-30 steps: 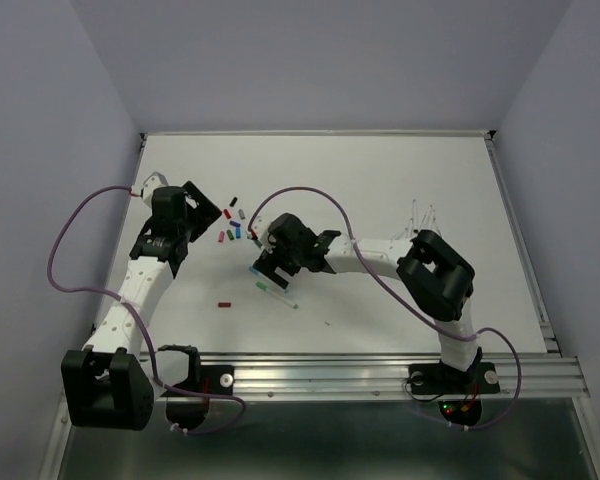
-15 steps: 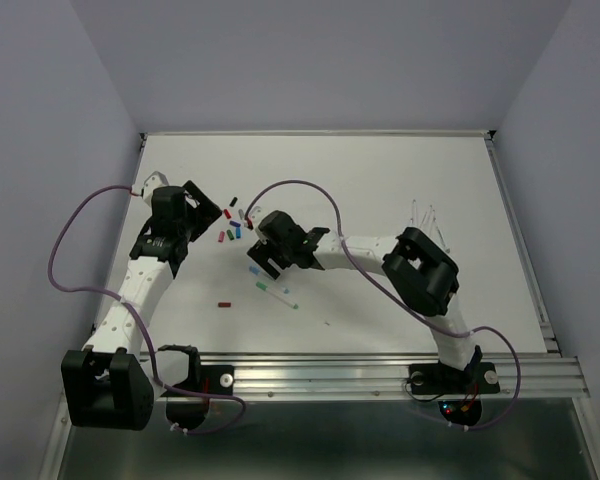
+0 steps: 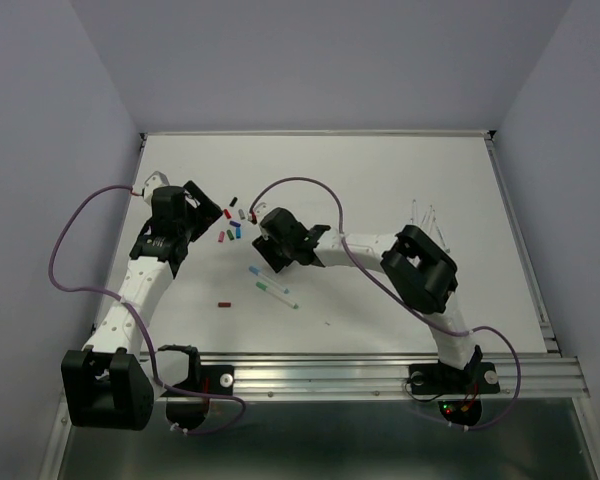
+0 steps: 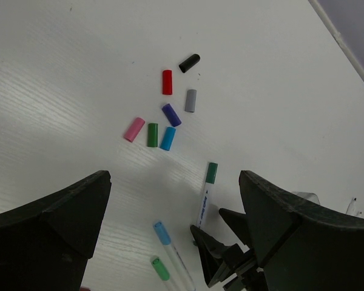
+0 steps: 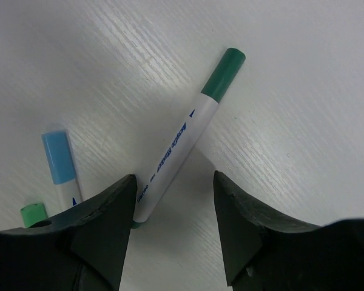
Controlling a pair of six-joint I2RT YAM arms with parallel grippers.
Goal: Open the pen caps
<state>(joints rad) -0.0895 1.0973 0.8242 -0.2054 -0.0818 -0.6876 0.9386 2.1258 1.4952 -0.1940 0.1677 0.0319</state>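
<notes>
Seven pen caps lie loose at the left-wrist view's upper centre, three pens below are still capped, and the right gripper, jaws apart, straddles the green-capped pen while the left gripper hangs spread wide.

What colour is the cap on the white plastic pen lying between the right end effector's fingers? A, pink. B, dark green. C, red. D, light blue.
B: the right wrist view shows the white plastic pen, its lower end between the fingers of the right end effector, wearing a dark green cylindrical cap.
</notes>
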